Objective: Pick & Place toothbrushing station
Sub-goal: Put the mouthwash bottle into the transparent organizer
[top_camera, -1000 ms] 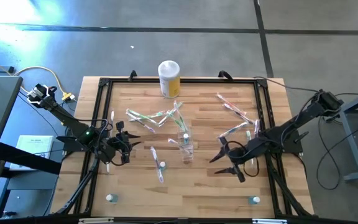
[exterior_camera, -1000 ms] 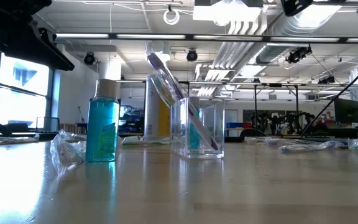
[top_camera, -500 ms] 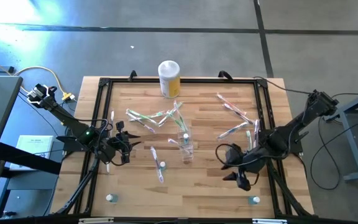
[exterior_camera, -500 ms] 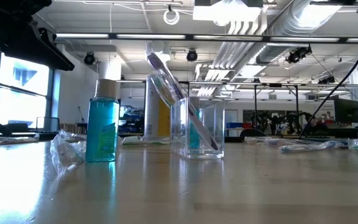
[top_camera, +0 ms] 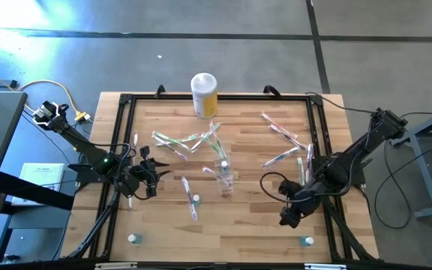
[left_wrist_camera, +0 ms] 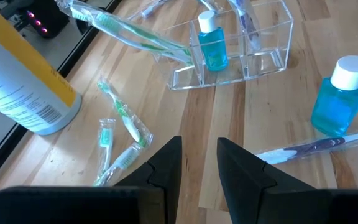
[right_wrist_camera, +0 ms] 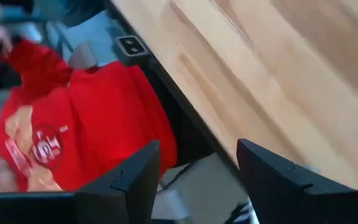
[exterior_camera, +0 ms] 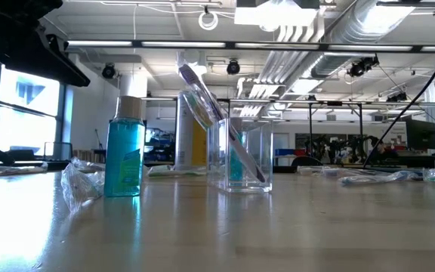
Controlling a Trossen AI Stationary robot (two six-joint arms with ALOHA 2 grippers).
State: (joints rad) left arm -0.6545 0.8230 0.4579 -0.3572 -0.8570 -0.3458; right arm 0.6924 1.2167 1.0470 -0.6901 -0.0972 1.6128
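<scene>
One clear cup [top_camera: 225, 181], four blue bottles [left_wrist_camera: 337, 96] (toothbrushes uncountable), one canister [top_camera: 204, 94]

Robotics lab: exposed ceiling ducts [exterior_camera: 331, 30], concrete floor [top_camera: 88, 60], more rigs behind.

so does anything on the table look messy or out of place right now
Yes. Most toothbrushes lie loose and crisscrossed on the wooden table, in piles left and right of the clear holder rather than in it. One wrapped brush leans steeply out of the holder. Nothing looks spilled or broken.
</scene>
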